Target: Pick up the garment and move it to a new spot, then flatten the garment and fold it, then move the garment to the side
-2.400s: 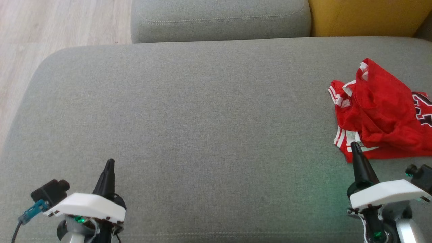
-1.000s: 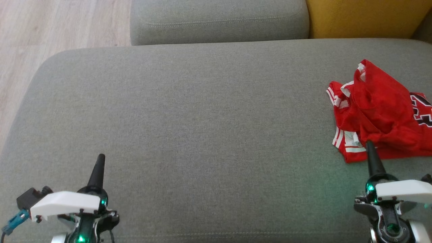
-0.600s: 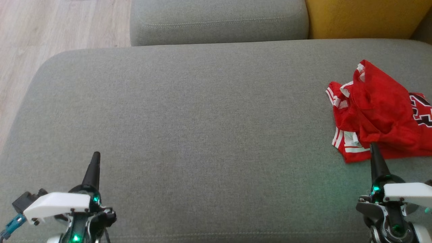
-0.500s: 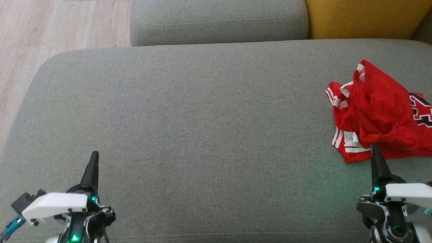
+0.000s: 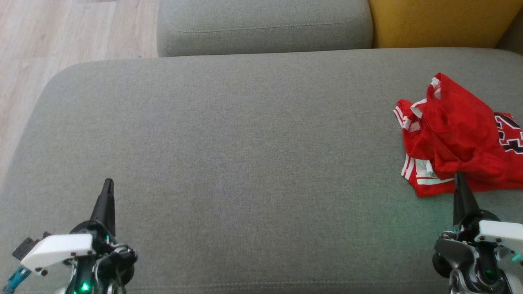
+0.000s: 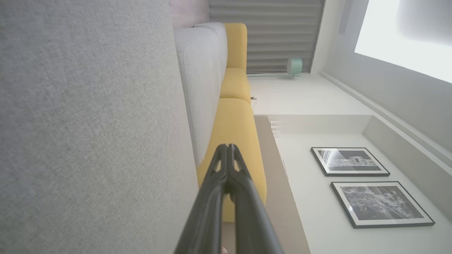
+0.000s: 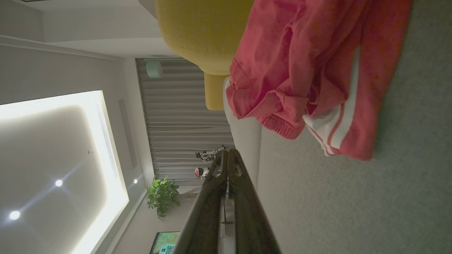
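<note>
Carrying surface: a broad grey sofa seat (image 5: 245,155), with a grey back cushion (image 5: 265,24) and a yellow cushion (image 5: 441,22) along its far edge.
Room: pale wood floor (image 5: 61,36) past the seat's left corner; the left wrist view shows two framed pictures (image 6: 349,161) on a white wall, and the right wrist view shows grey curtains (image 7: 176,116) and a potted plant (image 7: 162,194).
Garment: the red garment (image 5: 457,134) with white stripes lies in a crumpled heap at the seat's right edge.
Change: since the earliest frame both arms have drifted outward. The left has gone further left, the right further right; the heap keeps its shape and place.
Left gripper (image 5: 108,183): low at the near left over bare seat, fingers (image 6: 212,197) pressed together, holding nothing.
Right gripper (image 5: 459,177): near right, fingers (image 7: 243,204) likewise closed and empty. Their tip meets the garment's near hem in the head view, but contact cannot be told.
</note>
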